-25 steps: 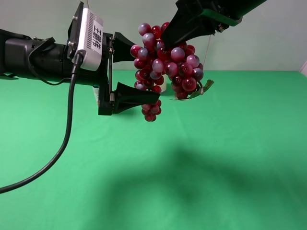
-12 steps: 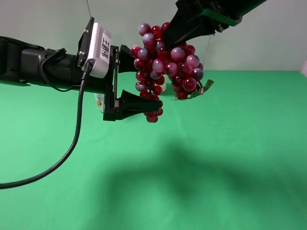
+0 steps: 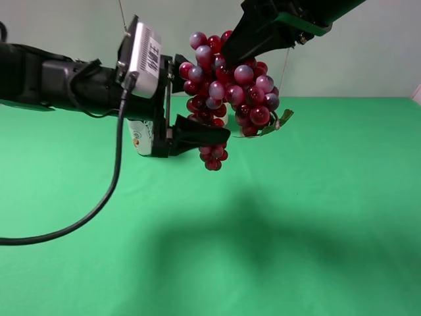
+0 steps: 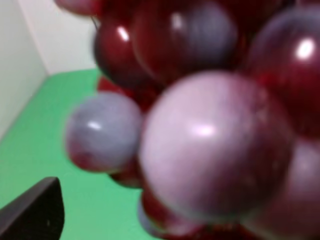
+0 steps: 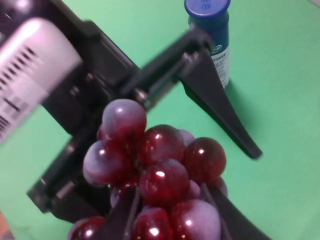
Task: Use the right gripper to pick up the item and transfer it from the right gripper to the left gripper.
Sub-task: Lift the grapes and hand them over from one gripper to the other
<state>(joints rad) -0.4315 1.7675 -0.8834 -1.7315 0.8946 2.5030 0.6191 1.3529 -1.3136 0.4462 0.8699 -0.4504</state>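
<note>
One long bunch of glossy dark-red and pinkish plastic grapes, hanging high above green tabletop. Clamped at top in black angular right gripper. Straddled by black, white-boxed left gripper, jaws spread wide, contact unclear. Blue-capped white bottle upright below.

Green tabletop below a plain pale wall, under soft light.

In the high view a flat green surface fills the frame from 3 through 6 to 9 o'clock. It meets a bare grey-white wall running across 12 o'clock. A broad, soft-edged shadow darkens the green toward 6 o'clock. At 3 o'clock a small white edge shows, too cropped to identify.
</note>
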